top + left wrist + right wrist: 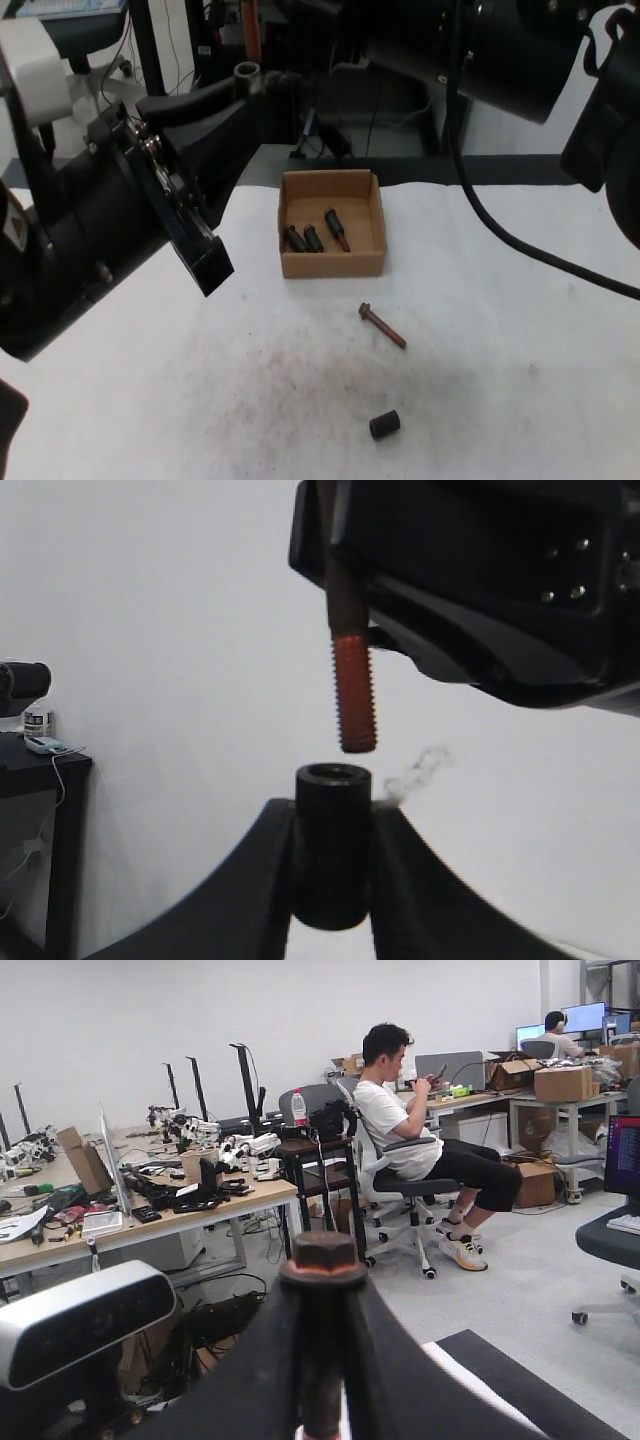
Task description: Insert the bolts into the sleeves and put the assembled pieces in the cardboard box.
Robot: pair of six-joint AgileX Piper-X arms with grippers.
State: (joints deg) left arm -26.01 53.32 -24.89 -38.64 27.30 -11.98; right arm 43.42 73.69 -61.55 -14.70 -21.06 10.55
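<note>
My left jaws pinch the sleeve (332,845) around its body, open bore facing the bolt (352,690). My right jaws are clamped on that bolt just below its head (322,1260). The threaded tip hangs just clear of the sleeve's mouth, not yet inside.

As I judge it, the main risk is alignment. In the left wrist view the tip looks off the bore's centre, over the rim, and the shank leans a little. If I push from here, the threads could catch on the lip. That could twist the sleeve in my left grip or make the bolt slip in my right, and either piece could drop to the counter (520,350).

The cardboard box (330,265) sits at the counter's back edge and holds three dark assembled pieces (336,229). A spare bolt (383,326) lies at 6 o'clock from the box, and a spare sleeve (385,424) lies further out at 6 o'clock from that bolt. A dropped part could knock into either spare.

I can read no writing on the bolt, sleeve or box.
</note>
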